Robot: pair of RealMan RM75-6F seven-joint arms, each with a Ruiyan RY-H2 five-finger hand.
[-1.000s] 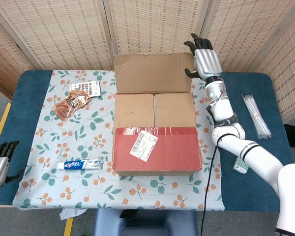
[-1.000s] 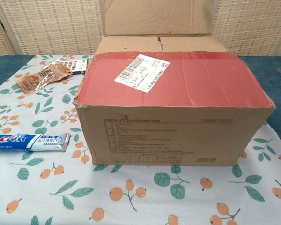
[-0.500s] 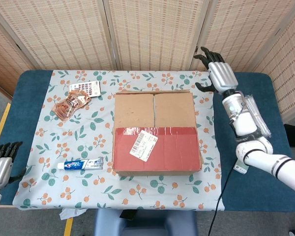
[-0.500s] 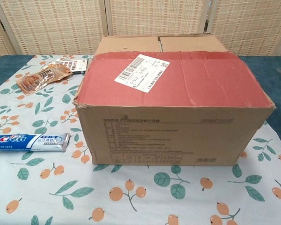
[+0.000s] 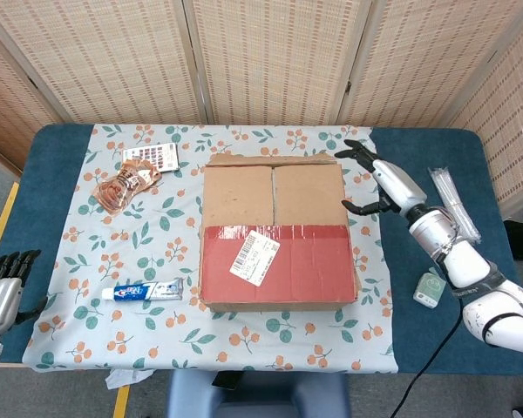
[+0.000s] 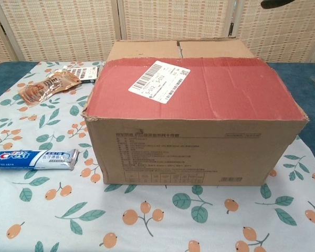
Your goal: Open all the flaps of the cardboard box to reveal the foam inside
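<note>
The cardboard box stands mid-table. Its near flap, red-taped with a white label, lies flat over the top. Behind it two brown inner flaps lie shut side by side. The far flap is folded back behind the box; only its hinge edge shows. No foam is visible. My right hand hovers just right of the box's far right corner, fingers spread, holding nothing; one dark fingertip shows in the chest view. My left hand hangs off the table's near left corner, empty.
A toothpaste tube lies left of the box. A snack packet and a flat card of buttons sit at the far left. A wrapped bundle of sticks and a small bottle lie at the right.
A second ago my right hand held the far flap upright. The flap has dropped back behind the box, and the hand has swung right and stayed up, off the box's far right corner.
</note>
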